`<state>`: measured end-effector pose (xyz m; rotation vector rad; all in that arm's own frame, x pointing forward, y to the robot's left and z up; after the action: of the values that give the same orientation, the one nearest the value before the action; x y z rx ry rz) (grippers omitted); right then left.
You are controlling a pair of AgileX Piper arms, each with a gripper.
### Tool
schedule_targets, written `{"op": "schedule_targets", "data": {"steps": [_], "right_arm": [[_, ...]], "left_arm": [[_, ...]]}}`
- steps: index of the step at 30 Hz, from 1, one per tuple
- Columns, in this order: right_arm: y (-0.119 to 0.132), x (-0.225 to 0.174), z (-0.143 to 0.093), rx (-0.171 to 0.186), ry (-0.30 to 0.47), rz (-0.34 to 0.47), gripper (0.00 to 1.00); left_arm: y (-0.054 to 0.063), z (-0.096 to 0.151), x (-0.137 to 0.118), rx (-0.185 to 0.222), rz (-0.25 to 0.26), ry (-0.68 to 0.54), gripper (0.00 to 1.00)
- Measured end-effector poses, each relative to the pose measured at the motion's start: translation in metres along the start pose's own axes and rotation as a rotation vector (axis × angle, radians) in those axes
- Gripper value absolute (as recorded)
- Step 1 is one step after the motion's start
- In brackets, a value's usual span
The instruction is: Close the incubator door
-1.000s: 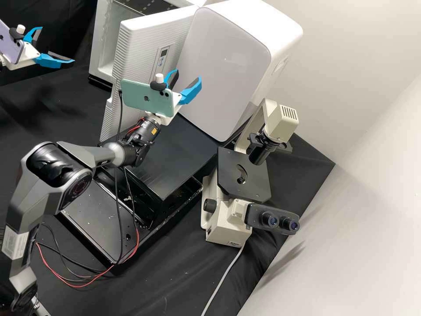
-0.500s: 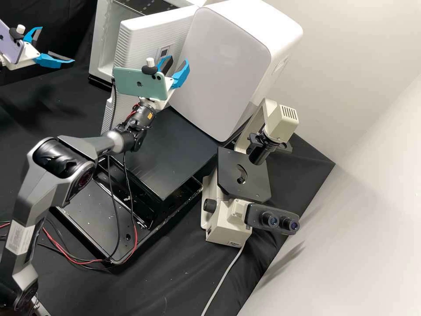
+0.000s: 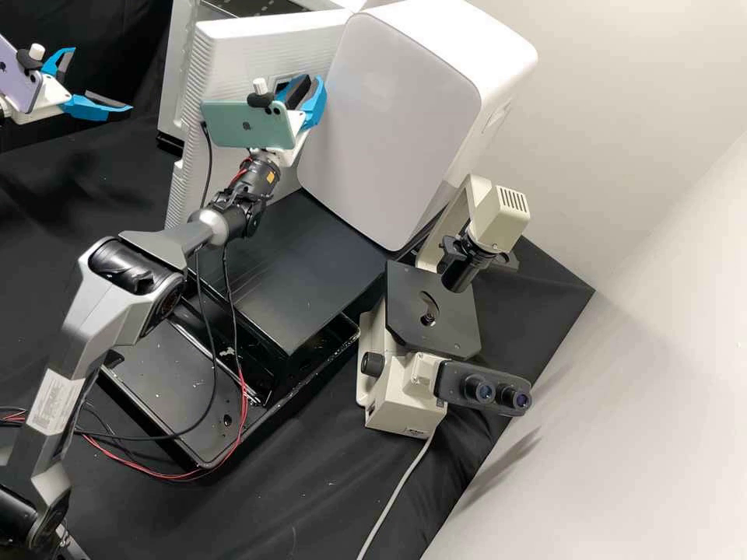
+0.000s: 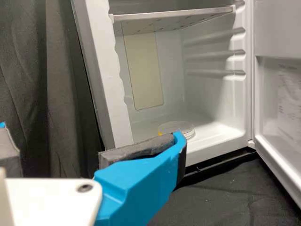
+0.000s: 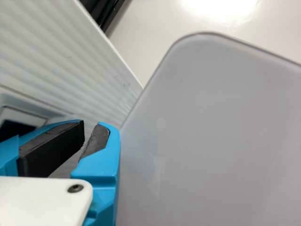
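The incubator (image 3: 172,85) stands at the back with its ribbed white door (image 3: 249,58) ajar. At the far left of the high view my left gripper (image 3: 101,78) is held open, away from the door. My right gripper (image 3: 309,81) is at the door's outer face, between it and the tall white cabinet. In the left wrist view, left gripper (image 4: 90,132) has its fingers wide apart before the incubator's open chamber (image 4: 164,56); the door's inner side (image 4: 277,99) stands beside it. Right gripper (image 5: 92,126) has a narrow gap between its fingertips, close to the door's ribs (image 5: 61,61).
The big white cabinet (image 3: 405,117) stands right beside the door. A black platform (image 3: 296,264) over a black tray (image 3: 163,381) lies below the right wrist, with loose cables across it. To the right is a microscope (image 3: 405,389). A round clear dish (image 4: 183,128) lies inside the incubator.
The right gripper has moved toward the back and left, and its fingers have come closer together. The door has swung left, covering more of the incubator's opening. The left arm has kept still.
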<state>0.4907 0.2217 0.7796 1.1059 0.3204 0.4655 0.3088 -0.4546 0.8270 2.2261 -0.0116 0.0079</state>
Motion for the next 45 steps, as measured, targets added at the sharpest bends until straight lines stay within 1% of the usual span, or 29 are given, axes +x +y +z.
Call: {"op": "schedule_targets", "data": {"steps": [2, 6, 10, 12, 14, 16, 22, 27, 30, 35, 39, 41, 42, 44, 45], "right_arm": [[0.0, 0.007, -0.005, -0.006, 0.008, -0.001, 0.0], [-0.005, 0.016, -0.018, -0.021, 0.019, -0.036, 0.0], [-0.005, 0.023, -0.03, -0.039, 0.04, -0.052, 0.0], [-0.007, 0.027, -0.035, -0.055, 0.05, -0.053, 0.0], [-0.005, 0.03, -0.04, -0.059, 0.06, -0.043, 0.0], [-0.004, 0.034, -0.04, -0.066, 0.063, -0.029, 0.0], [-0.007, 0.042, -0.037, -0.07, 0.059, -0.021, 0.0], [-0.012, 0.044, -0.029, -0.074, 0.041, -0.037, 0.0], [-0.012, 0.044, -0.026, -0.075, 0.036, -0.036, 0.0], [-0.011, 0.044, -0.025, -0.076, 0.035, -0.035, 0.0], [-0.018, 0.041, -0.023, -0.075, 0.031, -0.051, 0.0], [-0.025, 0.039, -0.021, -0.073, 0.028, -0.069, 0.0], [-0.03, 0.036, -0.02, -0.072, 0.026, -0.079, 1.0], [-0.036, 0.031, -0.017, -0.087, 0.015, -0.076, 1.0], [-0.039, 0.028, -0.015, -0.098, 0.004, -0.088, 1.0]], "left_arm": [[0.0, 0.0, 0.0, 0.0, 0.0, 0.0, 1.0], [0.0, 0.0, 0.0, 0.0, 0.0, 0.0, 1.0], [0.0, 0.0, 0.0, 0.0, 0.0, 0.0, 1.0], [0.0, 0.0, 0.0, 0.0, 0.0, 0.0, 1.0], [0.0, 0.0, 0.0, 0.0, 0.0, 0.0, 1.0], [0.0, 0.0, 0.0, 0.0, 0.0, 0.0, 1.0], [0.0, 0.0, 0.0, 0.0, 0.0, 0.0, 1.0], [0.0, 0.0, 0.0, 0.0, 0.0, 0.0, 1.0], [0.0, 0.0, 0.0, 0.0, 0.0, 0.0, 1.0], [0.0, 0.0, 0.0, 0.0, 0.0, 0.0, 1.0], [0.0, 0.0, 0.0, 0.0, 0.0, 0.0, 1.0], [0.0, 0.0, 0.0, 0.0, 0.0, 0.0, 1.0], [0.0, 0.0, 0.0, 0.0, 0.0, 0.0, 1.0], [0.0, 0.0, 0.0, 0.0, 0.0, 0.0, 1.0], [0.0, 0.0, 0.0, 0.0, 0.0, 0.0, 1.0]]}}
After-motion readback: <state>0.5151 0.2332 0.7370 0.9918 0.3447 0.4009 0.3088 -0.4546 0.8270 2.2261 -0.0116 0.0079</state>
